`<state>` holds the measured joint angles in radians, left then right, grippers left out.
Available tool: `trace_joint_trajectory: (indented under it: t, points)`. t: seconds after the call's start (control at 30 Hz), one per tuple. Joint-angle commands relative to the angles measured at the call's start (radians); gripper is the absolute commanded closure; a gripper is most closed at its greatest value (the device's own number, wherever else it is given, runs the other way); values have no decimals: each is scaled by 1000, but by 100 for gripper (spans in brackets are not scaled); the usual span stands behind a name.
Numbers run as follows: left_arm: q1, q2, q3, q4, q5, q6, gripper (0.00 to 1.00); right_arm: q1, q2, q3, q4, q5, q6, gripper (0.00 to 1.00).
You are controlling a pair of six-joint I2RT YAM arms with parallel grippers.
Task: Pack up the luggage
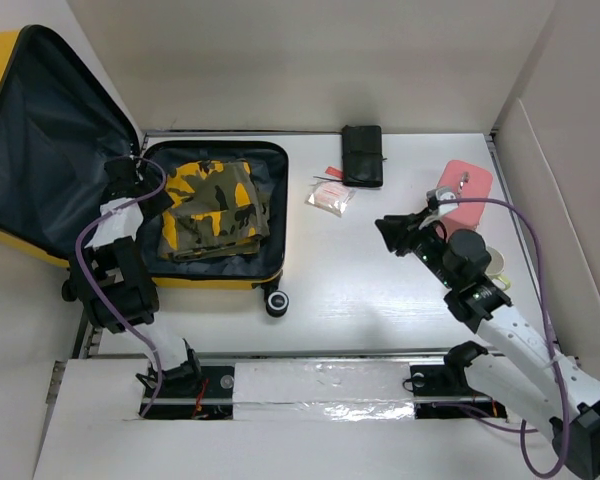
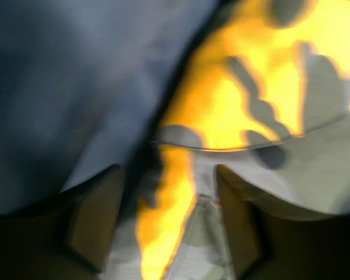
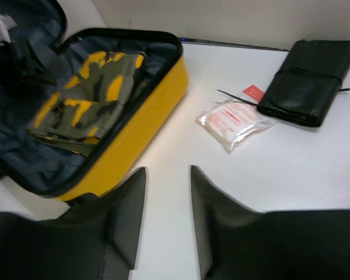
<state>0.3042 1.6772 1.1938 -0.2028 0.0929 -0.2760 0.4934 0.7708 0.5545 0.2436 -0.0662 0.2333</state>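
Note:
The yellow luggage (image 1: 230,282) lies open at the left, its lid (image 1: 40,150) leaning back. A folded camouflage garment (image 1: 215,210) lies in its lower half. My left gripper (image 1: 152,195) is open at the garment's left edge; in the left wrist view its fingers (image 2: 99,219) straddle a fold of the camouflage cloth (image 2: 233,105) beside the grey lining (image 2: 64,87). My right gripper (image 1: 390,235) is open and empty above the table, right of the luggage. In the right wrist view it (image 3: 166,175) faces the yellow shell (image 3: 140,125) and the garment (image 3: 87,93).
A clear plastic packet (image 1: 330,197) with a red tag lies near the table's middle, also in the right wrist view (image 3: 233,121). A black pouch (image 1: 362,155) sits behind it (image 3: 309,79). A pink item (image 1: 465,192) lies at the right. White walls enclose the table.

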Motion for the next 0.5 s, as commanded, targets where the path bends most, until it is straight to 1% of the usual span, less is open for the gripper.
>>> trace_joint_trajectory:
  t: [0.0,0.03,0.1,0.13,0.2,0.23,0.27,0.3,0.33,0.37,0.4,0.43,0.47]
  points:
    - [9,-39,58,-46,-168,-72,34,10,65,41,5,42,-17,74]
    - [9,-75,53,-43,-179,-89,29,10,87,48,2,43,-20,81]
    - [9,-132,9,0,-167,-132,29,10,137,74,-16,54,-31,92]
    - [-3,-205,-9,22,-162,-144,30,10,194,85,-20,60,-34,92]
    - [-68,-288,-66,87,-136,-178,35,10,264,125,-27,89,-38,94]
    - [-97,-379,-92,120,-109,-186,42,10,307,151,-39,94,-38,95]
    - [-170,-426,-120,193,-84,-193,52,10,405,185,-58,94,-40,95]
    - [-212,-476,-175,232,-27,-204,62,10,456,258,-99,98,-43,95]
    - [-252,-561,-197,255,-7,-215,84,10,507,292,-105,101,-40,96]
    - [-289,-595,-212,269,16,-221,96,19,613,323,-102,103,-38,95]
    - [-353,-629,-233,264,48,-227,100,19,669,353,-99,138,-38,91]
    - [-384,-689,-244,253,68,-227,100,19,724,428,-110,163,-38,83]
    - [-405,-715,-256,252,92,-226,100,19,776,468,-128,178,-38,73]
